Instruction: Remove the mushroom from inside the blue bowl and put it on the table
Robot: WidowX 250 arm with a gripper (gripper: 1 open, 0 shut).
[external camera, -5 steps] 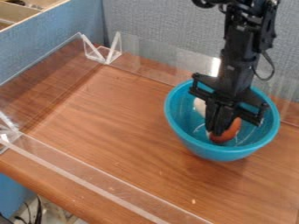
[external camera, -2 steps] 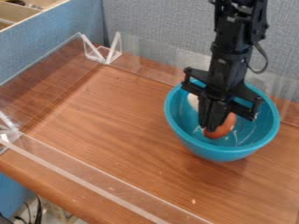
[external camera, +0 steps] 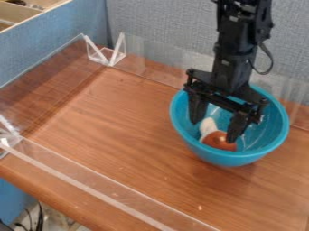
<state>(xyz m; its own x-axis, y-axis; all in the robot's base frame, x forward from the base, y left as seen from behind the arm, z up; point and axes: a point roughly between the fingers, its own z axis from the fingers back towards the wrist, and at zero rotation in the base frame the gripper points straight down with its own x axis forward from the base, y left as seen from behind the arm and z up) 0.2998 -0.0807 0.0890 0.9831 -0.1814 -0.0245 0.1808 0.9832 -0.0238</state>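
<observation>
The blue bowl (external camera: 207,150) stands on the table (external camera: 108,144) at the right. Inside it lies the mushroom (external camera: 219,139), its reddish-brown cap toward the front and the cream stem pointing back left. My gripper (external camera: 223,124) hangs straight down over the bowl, its black fingers spread wide on either side of the mushroom. The jaws are open and nothing is held between them; the fingertips reach down into the bowl, beside the mushroom.
Low clear acrylic walls (external camera: 54,68) run along the table's edges, with a corner bracket (external camera: 108,52) at the back. A blue partition (external camera: 145,27) stands behind. A wooden box (external camera: 31,13) sits beyond the wall at the top left.
The gripper was shut around the mushroom inside the bowl; its fingers have now spread open and the mushroom lies free in the bowl. The arm has shifted slightly left and up.
</observation>
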